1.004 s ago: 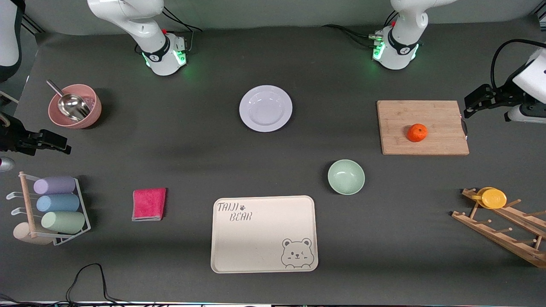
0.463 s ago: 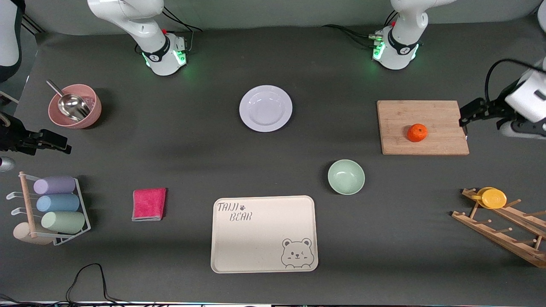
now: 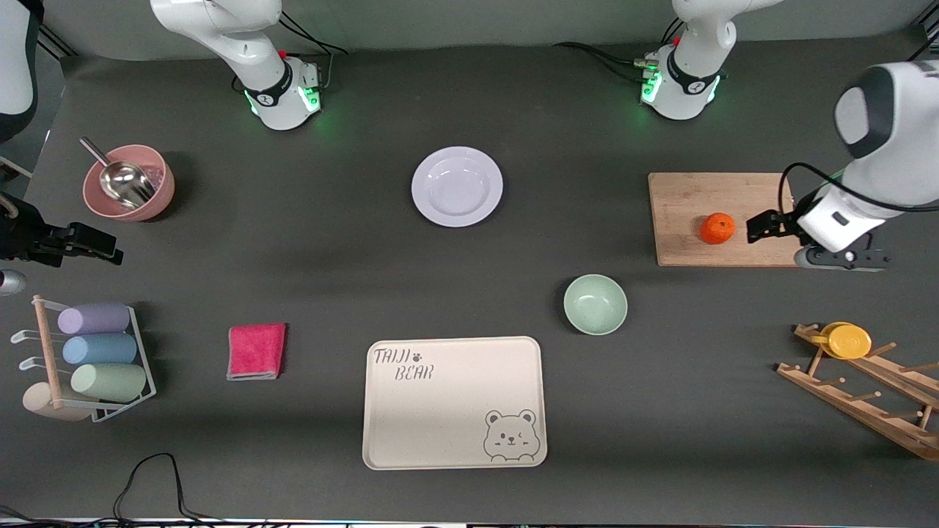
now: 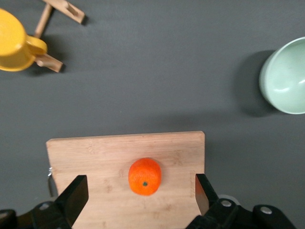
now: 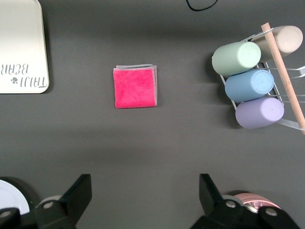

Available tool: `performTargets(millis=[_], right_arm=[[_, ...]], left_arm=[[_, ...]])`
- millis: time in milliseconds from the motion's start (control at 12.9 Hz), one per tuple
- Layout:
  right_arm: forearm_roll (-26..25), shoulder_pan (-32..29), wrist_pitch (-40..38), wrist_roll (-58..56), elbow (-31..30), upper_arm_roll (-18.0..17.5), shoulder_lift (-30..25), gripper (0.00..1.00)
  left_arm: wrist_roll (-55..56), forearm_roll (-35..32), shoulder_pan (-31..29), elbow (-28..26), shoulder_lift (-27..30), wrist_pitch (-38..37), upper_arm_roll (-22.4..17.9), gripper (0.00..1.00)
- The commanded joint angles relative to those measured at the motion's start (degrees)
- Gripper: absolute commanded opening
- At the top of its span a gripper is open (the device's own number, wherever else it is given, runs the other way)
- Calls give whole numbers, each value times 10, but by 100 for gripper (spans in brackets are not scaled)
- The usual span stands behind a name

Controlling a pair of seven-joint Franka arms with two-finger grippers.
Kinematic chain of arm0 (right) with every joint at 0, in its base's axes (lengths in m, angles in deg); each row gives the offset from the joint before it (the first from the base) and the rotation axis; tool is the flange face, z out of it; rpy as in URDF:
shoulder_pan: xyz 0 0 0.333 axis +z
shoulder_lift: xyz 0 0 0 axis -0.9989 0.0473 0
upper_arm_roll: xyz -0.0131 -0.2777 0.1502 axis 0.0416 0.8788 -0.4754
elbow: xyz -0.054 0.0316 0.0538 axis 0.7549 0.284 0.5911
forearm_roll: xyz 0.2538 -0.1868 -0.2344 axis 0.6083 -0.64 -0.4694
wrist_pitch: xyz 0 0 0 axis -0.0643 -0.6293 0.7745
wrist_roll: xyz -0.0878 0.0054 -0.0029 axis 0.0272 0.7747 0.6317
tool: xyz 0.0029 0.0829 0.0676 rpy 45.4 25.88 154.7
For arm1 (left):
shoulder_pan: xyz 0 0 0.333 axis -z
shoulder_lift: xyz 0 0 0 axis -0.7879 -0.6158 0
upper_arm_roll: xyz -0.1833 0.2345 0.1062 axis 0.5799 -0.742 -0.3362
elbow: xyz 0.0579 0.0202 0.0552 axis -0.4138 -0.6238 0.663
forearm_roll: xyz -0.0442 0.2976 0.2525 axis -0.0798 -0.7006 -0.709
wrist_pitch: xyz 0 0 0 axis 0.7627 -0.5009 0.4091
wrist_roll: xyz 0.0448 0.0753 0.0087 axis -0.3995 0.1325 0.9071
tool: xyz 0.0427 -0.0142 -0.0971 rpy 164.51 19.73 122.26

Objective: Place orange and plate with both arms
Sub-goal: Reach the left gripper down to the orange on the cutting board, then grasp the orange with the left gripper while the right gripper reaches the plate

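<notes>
Dark table: left claw wide open, empty, over orange.

A wooden cutting board lies on the dark tabletop toward the left arm's end. Nearer the front camera than it sits a mint-green bowl, and nearer again a beige tray printed with a bear. A folded pink cloth lies beside the tray. A wire rack holds pastel cups lying on their sides. A pink bowl holds a metal scoop. A yellow cup hangs on a wooden peg rack.
</notes>
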Motion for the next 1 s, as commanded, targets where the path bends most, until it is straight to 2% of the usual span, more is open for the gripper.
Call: performTargets(millis=[0,77,232,386,695,772,927], right_arm=[[-14,6,-7,13,1,2,-1,100],[-14,6,-8,13,-1,2,-2,100],[-9,7,-4,17,-33,2,-23,100],[-7,23,14,24,-97,1,-71,100],[-7,38,65,36,-263,3,-225,100],[-6,38,66,37,-284,4,-250,100],[-7,39,54,58,-288,2,-260,100]], left_arm=[[-8,-1,-5,-131,29,142,2,100],[-8,-1,-5,-174,29,198,2,100],[-8,-1,-5,-228,25,259,2,100],[-1,-1,-4,-263,6,313,3,100],[2,-1,-4,-284,-33,341,3,100],[2,-1,-4,-288,-42,360,2,100],[2,-1,-4,-290,-53,373,2,99]])
